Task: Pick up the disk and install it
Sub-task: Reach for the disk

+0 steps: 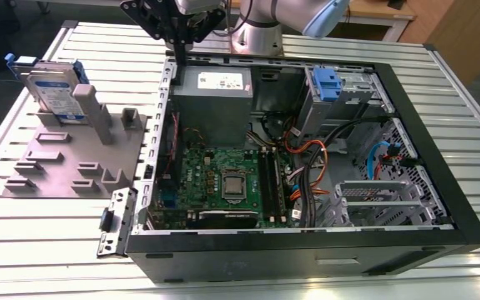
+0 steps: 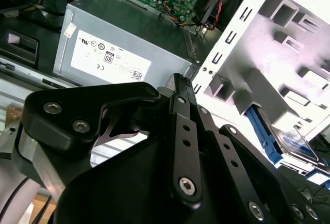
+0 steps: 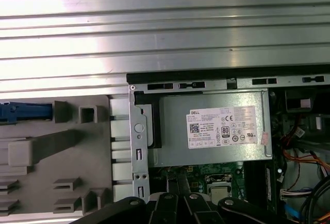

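1. Upper left of the frame: the disk (image 1: 50,87), silver metal with a white-and-blue label and blue plastic rails, stands on edge in a slotted grey moulded fixture (image 1: 65,156), well apart from the claw.
2. Top, left of centre: the black gripper (image 1: 175,44) hangs with its fingers pressed together, gripping nothing, above the upper-left corner of the open black computer case (image 1: 307,250).
3. Centre: a boxy grey sheet-metal power supply (image 1: 213,103) with a white sticker sits above a green circuit board (image 1: 223,181).
4. Upper right: a blue plastic latch tab (image 1: 327,84) sits on a metal drive cage, and the ribbed aluminium table (image 1: 474,125) lies beneath everything.
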Available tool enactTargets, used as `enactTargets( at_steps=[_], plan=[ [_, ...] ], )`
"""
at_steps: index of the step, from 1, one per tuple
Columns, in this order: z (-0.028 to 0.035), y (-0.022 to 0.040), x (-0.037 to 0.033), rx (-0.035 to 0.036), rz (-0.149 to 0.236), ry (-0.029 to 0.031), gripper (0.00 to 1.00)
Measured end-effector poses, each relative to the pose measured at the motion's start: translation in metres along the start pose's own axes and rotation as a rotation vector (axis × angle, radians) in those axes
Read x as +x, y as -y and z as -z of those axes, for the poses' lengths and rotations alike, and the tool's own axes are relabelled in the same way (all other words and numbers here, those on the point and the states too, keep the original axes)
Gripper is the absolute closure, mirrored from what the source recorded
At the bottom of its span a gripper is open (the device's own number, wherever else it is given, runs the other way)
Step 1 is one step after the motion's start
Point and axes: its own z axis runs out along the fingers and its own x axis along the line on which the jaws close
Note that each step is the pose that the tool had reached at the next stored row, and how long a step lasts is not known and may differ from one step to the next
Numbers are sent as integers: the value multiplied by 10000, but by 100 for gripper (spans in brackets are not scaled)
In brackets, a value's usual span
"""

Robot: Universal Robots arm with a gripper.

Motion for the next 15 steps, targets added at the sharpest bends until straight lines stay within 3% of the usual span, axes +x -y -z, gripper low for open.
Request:
enactTargets(
  at_steps=[15],
  plan=[
    [0, 2, 18, 0, -2, 0, 89]
  ],
)
